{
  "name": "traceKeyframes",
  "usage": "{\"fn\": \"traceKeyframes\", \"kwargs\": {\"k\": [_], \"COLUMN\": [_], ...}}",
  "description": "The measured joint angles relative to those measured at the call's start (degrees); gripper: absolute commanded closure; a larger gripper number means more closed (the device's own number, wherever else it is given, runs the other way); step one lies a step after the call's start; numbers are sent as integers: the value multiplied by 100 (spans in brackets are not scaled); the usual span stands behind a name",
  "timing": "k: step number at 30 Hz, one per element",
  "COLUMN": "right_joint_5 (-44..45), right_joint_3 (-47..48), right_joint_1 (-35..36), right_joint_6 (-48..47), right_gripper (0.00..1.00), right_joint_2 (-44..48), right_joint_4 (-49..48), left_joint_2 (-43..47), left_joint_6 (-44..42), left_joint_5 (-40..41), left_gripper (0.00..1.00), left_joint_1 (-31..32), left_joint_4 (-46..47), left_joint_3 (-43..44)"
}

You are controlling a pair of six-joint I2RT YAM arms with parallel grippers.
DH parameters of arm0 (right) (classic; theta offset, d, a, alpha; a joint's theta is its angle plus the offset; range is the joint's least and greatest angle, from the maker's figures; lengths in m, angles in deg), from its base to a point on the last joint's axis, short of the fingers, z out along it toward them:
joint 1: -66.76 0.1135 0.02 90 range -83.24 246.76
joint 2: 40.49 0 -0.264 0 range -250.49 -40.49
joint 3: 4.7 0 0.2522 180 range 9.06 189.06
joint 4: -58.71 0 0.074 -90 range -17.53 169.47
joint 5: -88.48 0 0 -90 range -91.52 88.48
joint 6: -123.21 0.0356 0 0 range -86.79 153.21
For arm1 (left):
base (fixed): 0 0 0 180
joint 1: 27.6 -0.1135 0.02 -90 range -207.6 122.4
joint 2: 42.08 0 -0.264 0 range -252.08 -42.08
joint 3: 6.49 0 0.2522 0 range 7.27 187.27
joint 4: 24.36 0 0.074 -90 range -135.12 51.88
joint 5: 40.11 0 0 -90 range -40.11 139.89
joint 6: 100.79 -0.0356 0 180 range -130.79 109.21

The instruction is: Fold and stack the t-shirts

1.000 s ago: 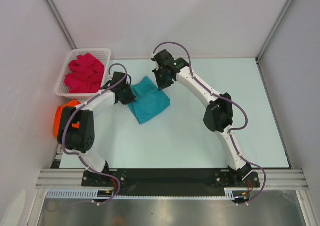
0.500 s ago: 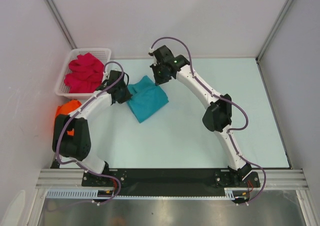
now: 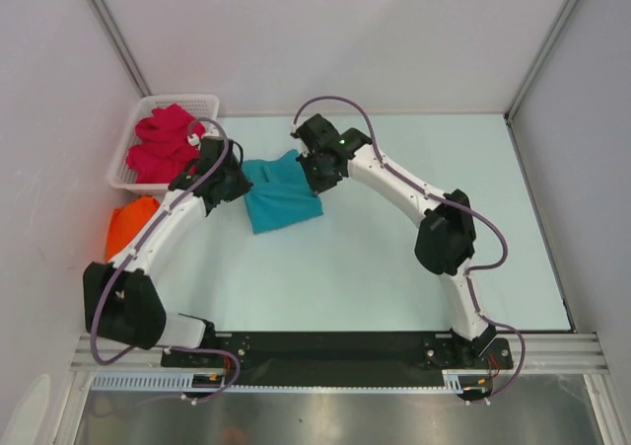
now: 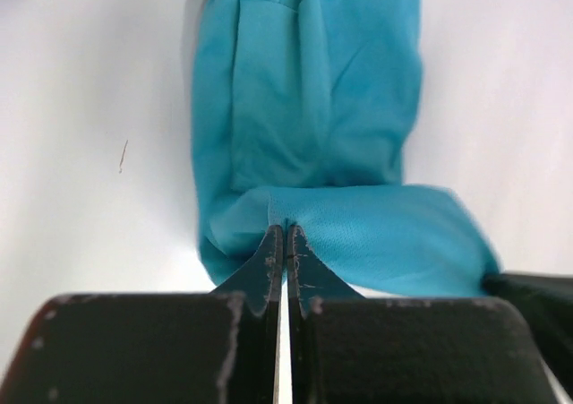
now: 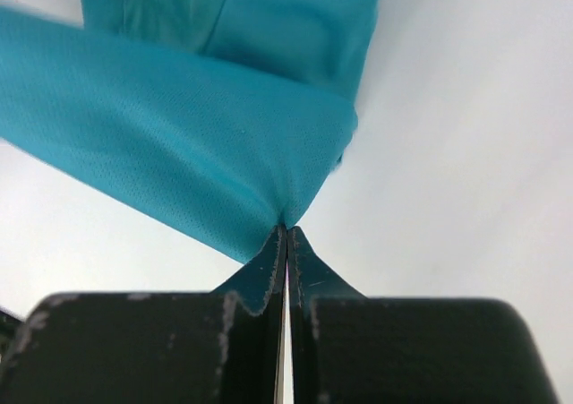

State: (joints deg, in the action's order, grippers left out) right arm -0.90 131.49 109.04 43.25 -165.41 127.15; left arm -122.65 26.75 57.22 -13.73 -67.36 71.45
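Observation:
The teal-blue t-shirt (image 3: 280, 192) is folded small and lies at the back left of the table. My left gripper (image 3: 237, 182) is shut on its left corner; the pinch shows in the left wrist view (image 4: 285, 228) with the teal cloth (image 4: 309, 99) stretching away. My right gripper (image 3: 314, 169) is shut on its right corner, seen in the right wrist view (image 5: 285, 227) under the teal cloth (image 5: 179, 135). The crimson-pink t-shirt (image 3: 163, 145) lies crumpled in the basket. The orange t-shirt (image 3: 130, 223) lies at the table's left edge.
The white lattice basket (image 3: 125, 162) stands at the back left corner against the wall. Grey enclosure walls close the table on the left, back and right. The black arm-base rail (image 3: 335, 348) runs along the near edge.
My left gripper has lifted its corner of the teal shirt higher. My left arm has swung left and uncovered more of the orange shirt.

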Motion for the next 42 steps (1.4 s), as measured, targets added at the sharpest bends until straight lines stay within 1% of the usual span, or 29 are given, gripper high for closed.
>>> {"fn": "traceKeyframes", "kwargs": {"k": [3,9,13,18,22,25,28,33,37,42], "right_joint_5": [155,595,892,1130,1215,1246,1241,1108,966,721], "right_joint_3": [-688,-1550,-1967,-2245,-2308,-2247,-2092,-1740,-1344,-485], "right_joint_1": [313,1005,1534,2090,2376,2352,2179,1587,960,236], "right_joint_6": [74,352,647,977,1123,1139,1110,916,660,275], "right_gripper": [100,100,100,100,100,100,100,100,100,100], "right_joint_2": [627,1779,2363,2592,2562,2426,2138,1620,1180,420], "right_joint_4": [-74,-192,-232,-227,-197,-181,-184,-188,-190,-188], "left_joint_2": [529,1910,2837,3816,4111,3936,3501,2227,1078,-400], "left_joint_6": [0,46,144,297,354,354,341,271,212,94], "left_joint_5": [0,9,7,11,39,83,153,184,203,260], "left_gripper": [100,100,100,100,100,100,100,100,100,100], "left_joint_1": [55,212,289,306,306,306,306,306,306,306], "left_joint_4": [-149,-560,-957,-1473,-1735,-1755,-1628,-1200,-802,-323], "left_joint_3": [-118,-688,-1086,-1462,-1606,-1609,-1604,-1346,-782,275]}}
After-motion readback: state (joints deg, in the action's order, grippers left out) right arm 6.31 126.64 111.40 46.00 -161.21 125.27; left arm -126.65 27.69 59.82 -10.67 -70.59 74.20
